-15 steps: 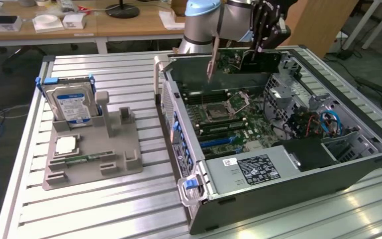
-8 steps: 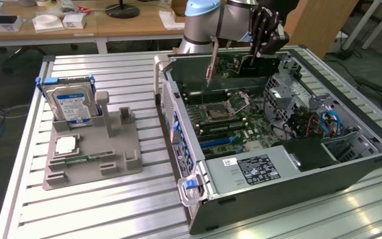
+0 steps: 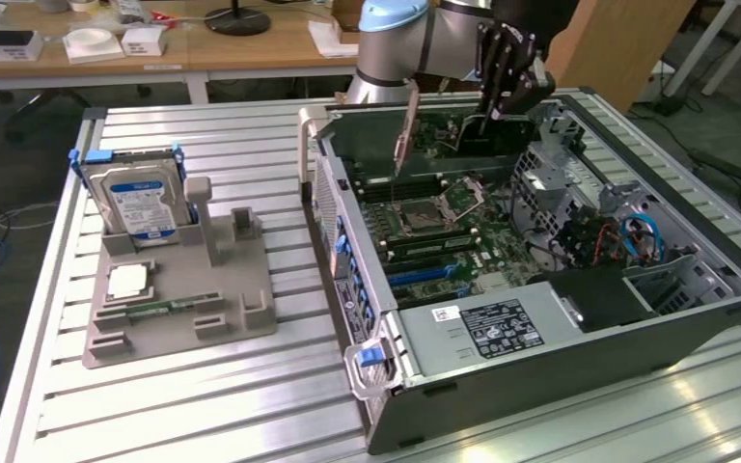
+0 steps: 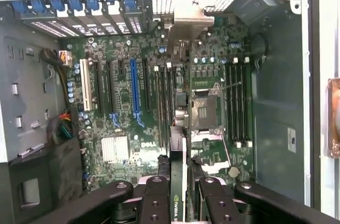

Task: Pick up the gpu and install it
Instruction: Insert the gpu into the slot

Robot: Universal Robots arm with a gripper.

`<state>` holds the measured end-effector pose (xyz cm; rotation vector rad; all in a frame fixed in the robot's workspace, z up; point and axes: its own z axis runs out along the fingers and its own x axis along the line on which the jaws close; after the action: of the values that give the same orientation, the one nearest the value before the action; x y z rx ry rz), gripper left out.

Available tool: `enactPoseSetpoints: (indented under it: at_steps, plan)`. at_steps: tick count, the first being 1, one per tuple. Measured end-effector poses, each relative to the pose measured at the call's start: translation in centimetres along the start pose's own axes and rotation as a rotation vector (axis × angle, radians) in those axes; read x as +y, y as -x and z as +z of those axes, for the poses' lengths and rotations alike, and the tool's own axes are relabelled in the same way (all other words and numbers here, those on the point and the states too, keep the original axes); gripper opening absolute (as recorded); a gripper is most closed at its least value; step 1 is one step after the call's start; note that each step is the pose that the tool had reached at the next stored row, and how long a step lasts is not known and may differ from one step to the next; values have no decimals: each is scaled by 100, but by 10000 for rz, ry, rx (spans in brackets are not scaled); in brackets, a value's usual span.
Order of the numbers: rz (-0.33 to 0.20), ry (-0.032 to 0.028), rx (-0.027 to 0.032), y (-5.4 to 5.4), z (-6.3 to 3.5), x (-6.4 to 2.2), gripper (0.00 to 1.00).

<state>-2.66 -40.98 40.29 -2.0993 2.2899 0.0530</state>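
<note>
**Q:** Where do the parts sit on the table [image 3: 216, 405]?

**A:** The computer case [image 3: 577, 357] lies toward the exterior view's right, open side up, with the motherboard [image 3: 428, 217] on its floor. The parts holder [image 3: 184, 328] sits apart from it at the exterior view's left. A hard drive [image 3: 139, 198] stands upright at the holder's far end, and a memory stick [image 3: 162, 309] lies flat nearer the camera.

**Q:** And the graphics card [image 4: 179, 144]?

**A:** It is clamped on edge between the fingers [image 4: 157, 195], over the motherboard, bracket toward the case's slot wall.
</note>
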Motion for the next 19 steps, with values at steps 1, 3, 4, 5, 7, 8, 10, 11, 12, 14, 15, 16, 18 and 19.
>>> enactPoseSetpoints:
  at_steps: [1, 3, 4, 5, 7, 8, 10, 11, 12, 14, 15, 16, 18, 19]
  plan:
    - [-6, 40, 4, -1, 12, 0, 26]
    - [-9, 109, 16, -2, 41, 1, 26]
    - [-12, 129, 18, -3, 58, 1, 26]
    - [-19, 140, 20, -5, 76, 2, 26]
    - [-55, 153, 20, -8, 112, 1, 26]
    - [-116, 161, 21, -11, 130, 0, 26]
    - [-389, 184, 24, -13, 162, 1, 26]
    - [-525, 190, 26, -14, 174, 1, 26]
    - [-635, 191, 28, -14, 183, 0, 26]
    - [-736, 126, 26, -16, 193, 3, 26]
    - [-766, 79, 24, -18, 197, 6, 26]
    - [-788, 21, 20, -20, 202, 13, 26]
    - [-815, -90, 13, -22, 213, 28, 26]
    - [-827, -115, 10, -27, 223, 39, 26]
